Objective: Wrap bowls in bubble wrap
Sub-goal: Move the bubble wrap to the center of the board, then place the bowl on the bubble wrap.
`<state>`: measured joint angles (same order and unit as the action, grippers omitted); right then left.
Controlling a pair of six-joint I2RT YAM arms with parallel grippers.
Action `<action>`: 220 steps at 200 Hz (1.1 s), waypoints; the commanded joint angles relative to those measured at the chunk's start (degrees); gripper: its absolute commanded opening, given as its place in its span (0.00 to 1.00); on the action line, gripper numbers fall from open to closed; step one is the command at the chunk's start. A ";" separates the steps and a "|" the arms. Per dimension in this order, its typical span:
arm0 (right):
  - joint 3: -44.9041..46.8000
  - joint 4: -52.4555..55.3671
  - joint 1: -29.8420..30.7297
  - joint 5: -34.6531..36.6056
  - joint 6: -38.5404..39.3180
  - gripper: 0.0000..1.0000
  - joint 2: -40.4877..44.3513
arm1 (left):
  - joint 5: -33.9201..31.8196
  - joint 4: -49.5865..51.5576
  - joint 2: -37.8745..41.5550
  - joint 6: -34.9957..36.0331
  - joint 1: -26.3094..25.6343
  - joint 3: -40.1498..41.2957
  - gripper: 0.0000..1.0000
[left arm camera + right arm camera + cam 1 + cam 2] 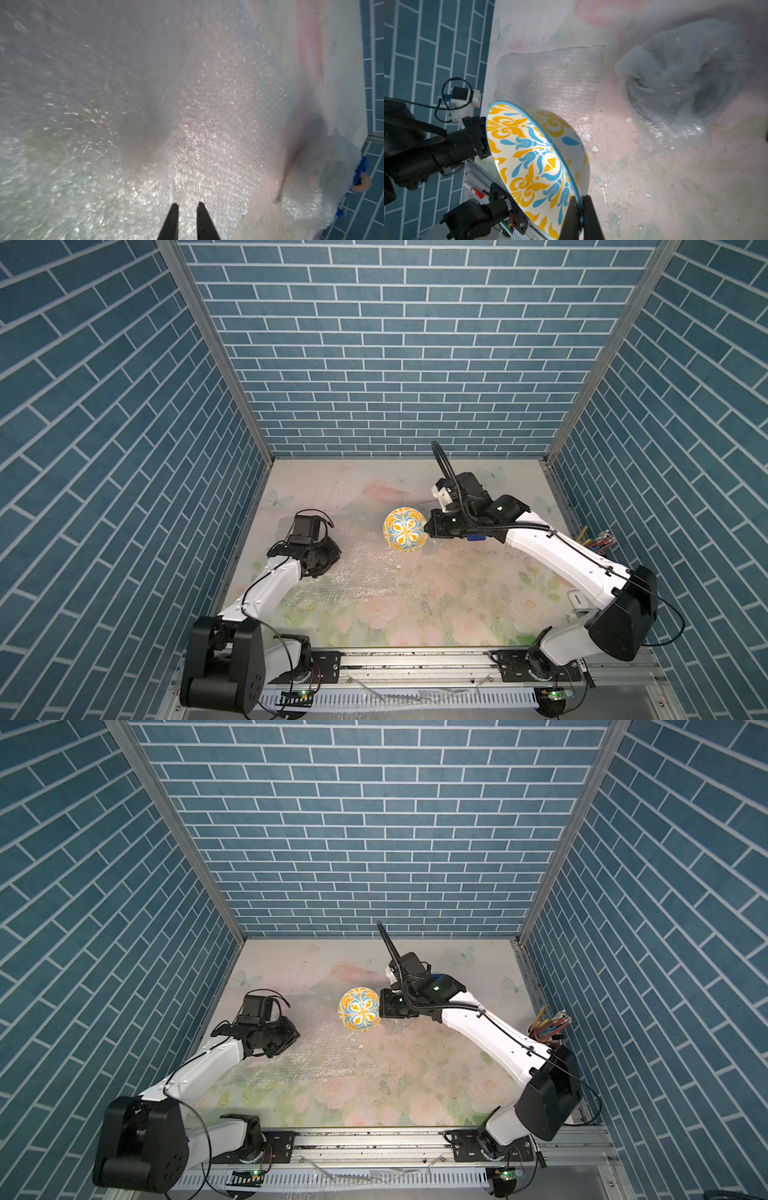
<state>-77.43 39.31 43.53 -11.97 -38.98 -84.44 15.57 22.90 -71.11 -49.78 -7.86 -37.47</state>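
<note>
The right gripper [580,205] pinches the yellow-and-blue bowl [533,158] by its rim. The left gripper [188,204], jaws barely apart, hangs empty over bubble wrap [145,104].

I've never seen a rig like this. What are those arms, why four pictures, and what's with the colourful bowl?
These are two robot arms, each ending in a two-fingered gripper. Two pictures look down from overhead and are nearly the same; the other two come from cameras on the arms' wrists. On the flowered table lie a flat sheet of bubble wrap and a crumpled bundle of it. The right gripper pinches the rim of the yellow-and-blue bowl, holding it tilted. The left gripper is over the sheet, jaws slightly apart, nothing visibly held.
</note>
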 commanded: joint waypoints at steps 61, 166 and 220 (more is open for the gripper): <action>4.39 1.68 -3.05 4.74 -4.87 0.00 6.90 | 2.61 -14.29 -15.21 -9.36 -14.27 1.67 0.16; 5.03 1.29 -4.24 2.59 -6.05 0.00 5.19 | 4.00 -13.42 -16.65 -16.83 -33.18 -7.81 0.24; 0.32 -2.65 1.97 -1.21 -6.37 0.00 -6.22 | -13.65 14.78 5.73 -6.26 -23.38 -13.41 0.38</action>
<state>-72.69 40.21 41.23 -10.04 -43.79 -84.66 12.03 21.12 -72.99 -61.84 -35.05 -48.62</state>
